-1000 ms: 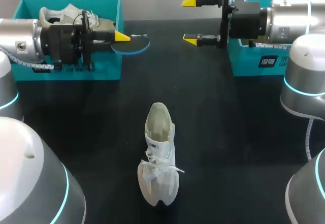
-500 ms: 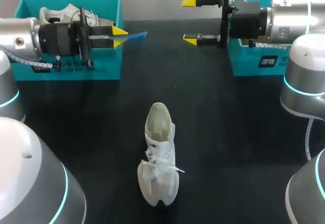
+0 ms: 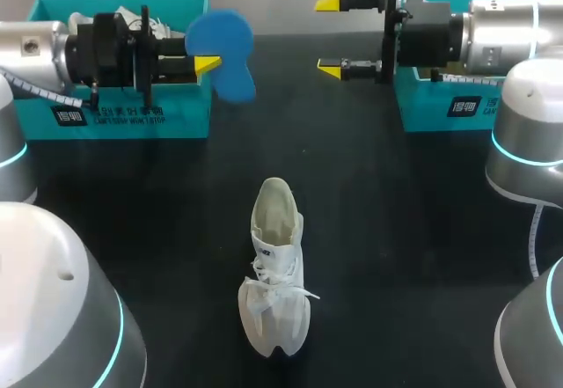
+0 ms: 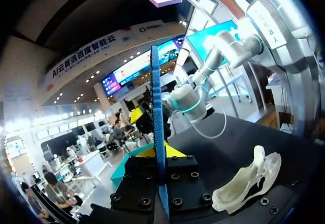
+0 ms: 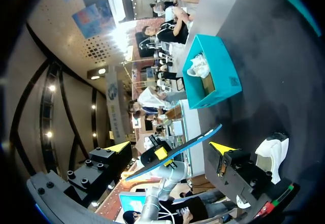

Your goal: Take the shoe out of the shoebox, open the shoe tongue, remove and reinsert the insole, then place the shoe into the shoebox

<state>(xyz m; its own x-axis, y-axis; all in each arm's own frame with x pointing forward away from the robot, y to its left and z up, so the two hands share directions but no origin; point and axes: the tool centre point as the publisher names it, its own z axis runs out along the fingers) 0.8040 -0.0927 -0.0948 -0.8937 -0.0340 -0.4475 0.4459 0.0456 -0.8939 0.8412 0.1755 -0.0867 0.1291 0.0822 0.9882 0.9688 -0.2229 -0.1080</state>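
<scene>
Shoe (image 3: 274, 269): white, upright on its sole at the middle of the worktop (image 3: 396, 230), nearer the near edge. The toe points to the near edge and the heel to the far edge. Laces lie loose and the mouth gapes wide, probably left so to give a clear way back in for the insole.

Insole (image 3: 220, 36): blue, out of the shoe and in the air by the far left corner. The left gripper (image 3: 208, 64) is clamped on it from both sides. The left wrist view shows it edge-on, standing straight up between the fingers. It is pinched near the middle of its length, so both ends are free — judged a sensible hold, since a free end can lead into the shoe.

Right gripper (image 3: 331, 36): fingers spread wide with nothing between them. It hangs over the far edge right of the middle, well apart from shoe and insole, likely parked clear of the left arm's path.

Boxes: teal shoebox (image 3: 189, 115) at the far left corner, with another white shoe (image 3: 132, 23) inside, partly hidden by the left arm. A second teal box (image 3: 422, 106) sits at the far right corner, under the right arm.

Status (judged): removal done — reinsertion and boxing not yet done.
</scene>
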